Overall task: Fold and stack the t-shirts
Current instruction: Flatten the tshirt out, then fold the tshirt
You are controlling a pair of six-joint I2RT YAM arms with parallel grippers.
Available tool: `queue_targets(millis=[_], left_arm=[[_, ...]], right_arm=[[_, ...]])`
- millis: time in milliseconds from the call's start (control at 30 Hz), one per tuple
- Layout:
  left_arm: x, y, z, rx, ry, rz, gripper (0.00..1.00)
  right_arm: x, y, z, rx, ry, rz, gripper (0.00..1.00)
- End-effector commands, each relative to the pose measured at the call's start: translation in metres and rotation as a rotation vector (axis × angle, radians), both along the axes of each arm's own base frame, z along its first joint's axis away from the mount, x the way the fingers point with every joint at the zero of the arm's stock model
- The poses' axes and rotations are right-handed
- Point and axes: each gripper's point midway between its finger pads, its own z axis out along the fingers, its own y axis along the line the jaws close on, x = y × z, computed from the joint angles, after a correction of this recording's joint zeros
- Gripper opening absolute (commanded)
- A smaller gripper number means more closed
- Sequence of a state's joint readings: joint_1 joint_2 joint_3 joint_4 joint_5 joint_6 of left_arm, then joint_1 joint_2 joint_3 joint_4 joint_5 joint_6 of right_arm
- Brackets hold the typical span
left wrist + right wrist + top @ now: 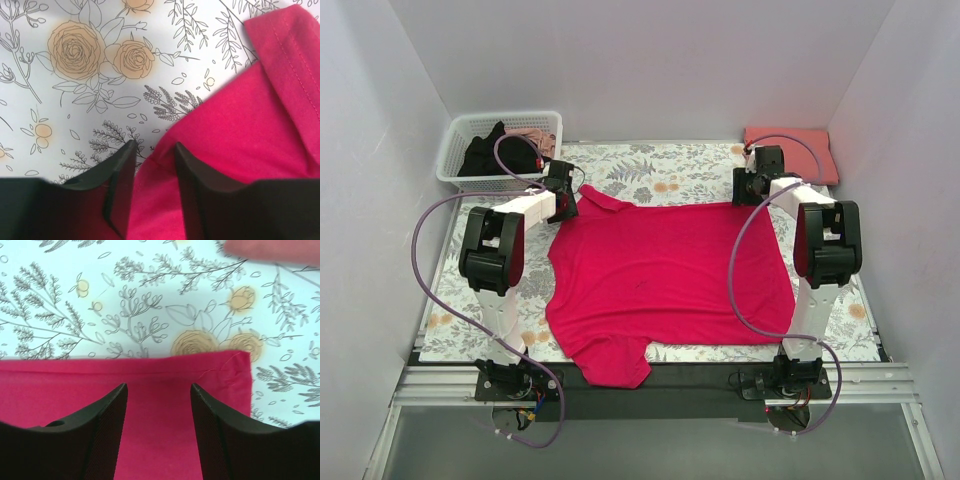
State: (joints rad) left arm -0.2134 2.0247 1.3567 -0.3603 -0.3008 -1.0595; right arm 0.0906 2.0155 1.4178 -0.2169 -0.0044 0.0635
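Note:
A crimson-magenta t-shirt (660, 270) lies spread flat on the floral cloth, one sleeve hanging toward the near edge. My left gripper (563, 197) is at its far left corner. In the left wrist view the left gripper (155, 145) has its jaws partly apart, straddling the shirt's edge (250, 125), with fabric bunched between them. My right gripper (753, 186) is at the far right corner. In the right wrist view the right gripper (157, 386) stands open over the hem corner (60, 385). A salmon-pink t-shirt (790, 150) lies folded at the back right. A black t-shirt (483, 157) sits in the basket.
The white lattice basket (455, 160) stands at the back left, with some pale pink fabric (532, 135) inside beside the black shirt. The floral cloth (660, 175) covers the table. White walls close in on three sides. The salmon-pink shirt's edge (270, 250) shows beyond the right gripper.

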Motion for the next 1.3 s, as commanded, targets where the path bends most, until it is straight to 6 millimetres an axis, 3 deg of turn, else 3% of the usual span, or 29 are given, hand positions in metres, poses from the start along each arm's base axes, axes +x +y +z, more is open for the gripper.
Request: queue_targets(millis=[0,233,400,433,467,700,867,1033,1267], left_arm=[[-0.028,0.007,-0.033,0.043,0.129,-0.014,0.33],[-0.028,0.005,-0.035,0.037,0.142,-0.036,0.00],[-0.026,0.005,-0.033,0.044,0.135,-0.043,0.00],[-0.025,0.006,-0.032,0.050,0.132,-0.041,0.00],[-0.025,0.006,-0.031,0.050,0.130,-0.043,0.00],[-0.026,0.008,-0.031,0.063,0.127,-0.045,0.00],[-0.026,0.009,-0.032,0.067,0.128,-0.044,0.00],[-0.027,0.010,-0.036,0.076,0.137,-0.044,0.00],[-0.027,0.013,-0.037,0.091,0.138,-0.037,0.00]], right_arm=[[0.028,-0.016,0.024,-0.061,-0.100,0.001,0.60],[0.031,-0.047,0.025,-0.115,-0.108,-0.013,0.61],[0.035,-0.046,0.028,-0.085,-0.122,0.000,0.61],[0.038,-0.063,0.027,-0.088,-0.123,-0.028,0.61],[0.039,-0.063,0.027,-0.088,-0.123,-0.026,0.61],[0.048,-0.057,0.016,-0.046,-0.115,0.021,0.60],[0.049,-0.053,-0.003,-0.028,-0.080,0.045,0.57],[0.040,-0.050,-0.017,-0.016,-0.043,0.054,0.48],[0.028,-0.052,-0.022,-0.013,-0.018,0.048,0.26]])
